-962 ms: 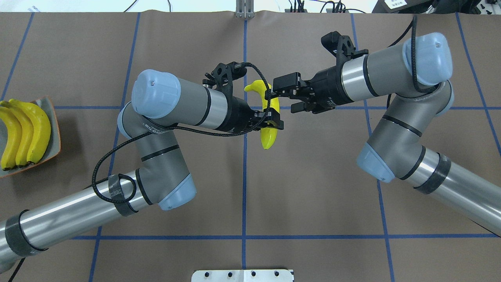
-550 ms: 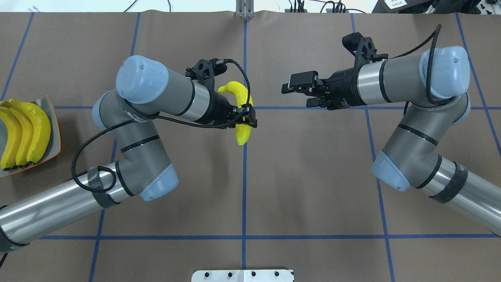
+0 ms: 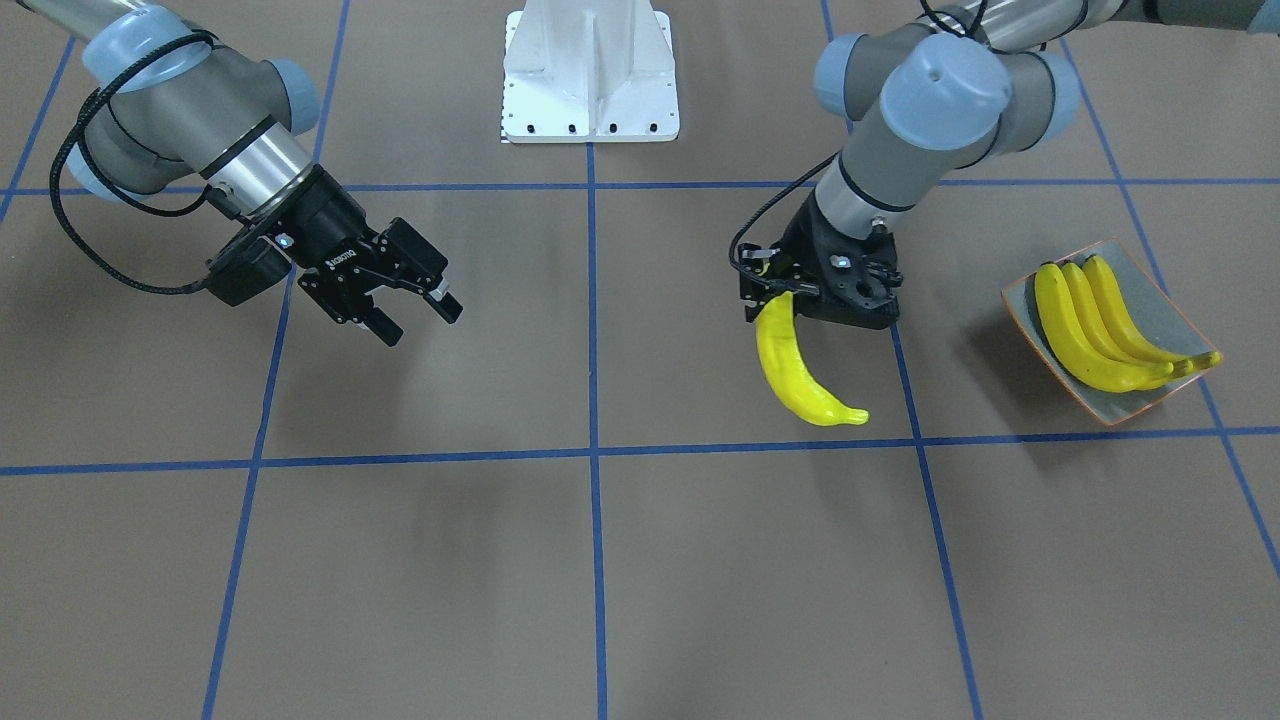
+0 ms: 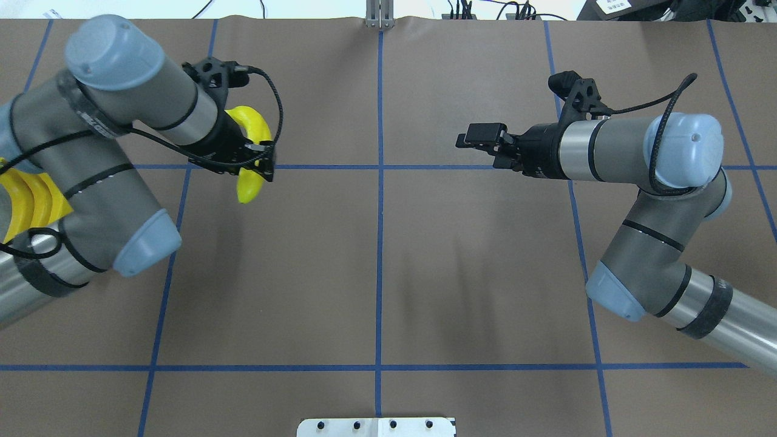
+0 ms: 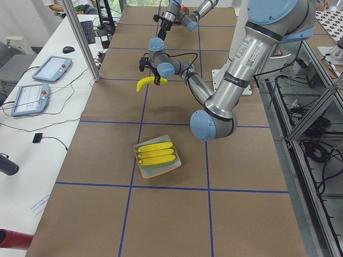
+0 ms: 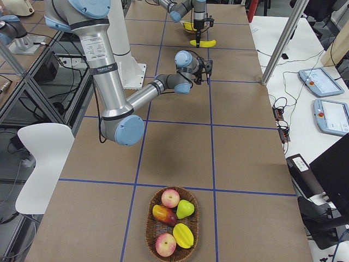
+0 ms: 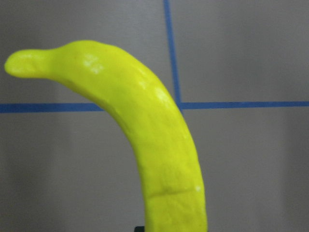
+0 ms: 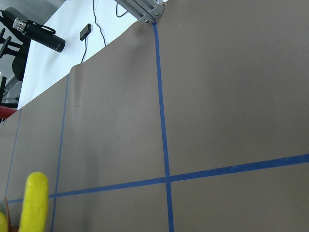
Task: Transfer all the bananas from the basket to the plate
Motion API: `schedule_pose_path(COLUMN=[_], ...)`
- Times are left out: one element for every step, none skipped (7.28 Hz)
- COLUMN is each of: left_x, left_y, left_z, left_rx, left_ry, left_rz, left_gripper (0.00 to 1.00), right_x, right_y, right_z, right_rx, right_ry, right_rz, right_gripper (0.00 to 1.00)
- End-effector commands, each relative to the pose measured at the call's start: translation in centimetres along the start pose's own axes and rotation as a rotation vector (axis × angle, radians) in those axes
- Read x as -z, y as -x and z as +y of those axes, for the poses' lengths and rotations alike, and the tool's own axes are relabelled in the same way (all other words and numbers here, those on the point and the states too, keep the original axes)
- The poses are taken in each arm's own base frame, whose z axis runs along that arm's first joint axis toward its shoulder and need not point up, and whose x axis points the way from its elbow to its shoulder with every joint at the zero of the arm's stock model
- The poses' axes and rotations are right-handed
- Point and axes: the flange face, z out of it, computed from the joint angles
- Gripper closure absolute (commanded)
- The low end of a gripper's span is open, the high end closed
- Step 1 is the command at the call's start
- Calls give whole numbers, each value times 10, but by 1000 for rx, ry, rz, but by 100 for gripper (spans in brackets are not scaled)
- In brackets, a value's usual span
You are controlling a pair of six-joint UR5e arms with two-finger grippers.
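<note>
Gripping off-centre, nearer one end, your left gripper (image 3: 775, 297) is clamped on the glossy, bright-yellow, curved plastic-looking banana (image 3: 795, 375). It is held in the air over the brown paper-covered table (image 3: 600, 560), near the squarish, speckled grey-green plate with an orange-brown rim (image 3: 1170, 290), where three more yellow bananas (image 3: 1085, 335) lie side by side. Expect it to be light and stiff but slick, so this hold may let the long free end swing; a grip nearer the middle, across the narrow width, would likely sit steadier. The left arm is folded at the elbow, wrist tilted down toward the table. Your right gripper (image 3: 418, 318) hangs well apart from it, jaws spread, holding nothing. The woven basket (image 6: 148, 229) shows no banana.
</note>
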Motion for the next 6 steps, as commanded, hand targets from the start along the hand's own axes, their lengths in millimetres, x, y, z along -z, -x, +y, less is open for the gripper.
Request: schedule_pose_path(left_x=[37,46,57,58,49,39], left_y=[85,120,144,167,200,241], left_z=[9,21,20,28,40,59], left_rx=[-20,43,74,12,-28,-5], left_ry=[33,69,84,113,157,200], left_rz=[-208,-309,-409,-498,-551,-614], left_gripper=[100,100,100,100,100,100], right_x=[-11,-14,-15,-17,-18,-19], right_y=[-12,-17,-18,-20,-21,-20], right_z=[17,23,23,26,26,26], right_rx=[-1,-1,-1,1,0,1], right_ry=[-12,-14,-15,-11,-11,-9], right_rz=[25,35,36,41,42,42], right_gripper=[0,0,0,0,0,0])
